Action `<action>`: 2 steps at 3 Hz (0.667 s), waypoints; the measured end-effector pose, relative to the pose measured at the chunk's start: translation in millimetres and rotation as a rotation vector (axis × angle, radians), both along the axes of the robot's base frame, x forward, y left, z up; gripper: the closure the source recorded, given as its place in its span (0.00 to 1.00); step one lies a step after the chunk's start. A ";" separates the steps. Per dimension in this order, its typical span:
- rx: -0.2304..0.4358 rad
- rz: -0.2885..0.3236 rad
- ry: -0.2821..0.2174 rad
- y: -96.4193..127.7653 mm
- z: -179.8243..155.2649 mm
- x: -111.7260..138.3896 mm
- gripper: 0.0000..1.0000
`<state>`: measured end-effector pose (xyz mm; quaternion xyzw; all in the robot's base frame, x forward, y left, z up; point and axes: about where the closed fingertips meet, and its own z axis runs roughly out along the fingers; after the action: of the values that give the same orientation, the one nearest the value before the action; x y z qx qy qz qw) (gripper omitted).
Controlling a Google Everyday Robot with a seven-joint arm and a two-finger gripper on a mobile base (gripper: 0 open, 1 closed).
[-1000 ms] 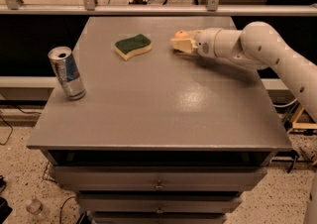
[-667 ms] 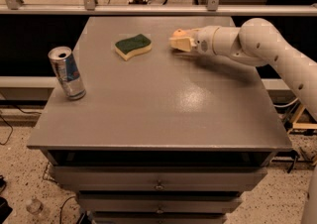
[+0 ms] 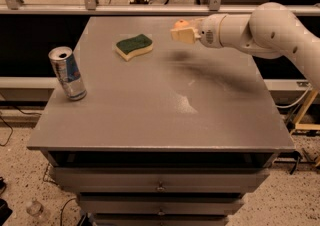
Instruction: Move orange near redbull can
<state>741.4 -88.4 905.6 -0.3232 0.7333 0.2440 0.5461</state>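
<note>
The orange [image 3: 180,23] is a small round fruit, mostly hidden between the cream fingers of my gripper [image 3: 181,31], which is shut on it. The gripper holds it lifted above the grey table [image 3: 165,105], at the back right of centre, with a shadow beneath on the tabletop. The redbull can [image 3: 67,73] is a slim silver-and-blue can standing upright near the table's left edge, far to the left of the gripper. My white arm [image 3: 265,30] reaches in from the right.
A green-and-yellow sponge [image 3: 134,46] lies on the table between the can and the gripper, toward the back. Drawers sit below the tabletop front edge. A railing and glass run behind the table.
The gripper has risen off the tabletop with the orange in it and shifted slightly left; the can and sponge have not moved.
</note>
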 end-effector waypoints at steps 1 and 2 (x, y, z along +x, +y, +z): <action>0.015 0.010 -0.009 16.4 26.9 -41.6 1.00; 0.033 0.027 -0.002 40.6 35.8 -89.4 1.00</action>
<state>652.0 -47.8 941.3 -0.3243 0.7243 0.2633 0.5486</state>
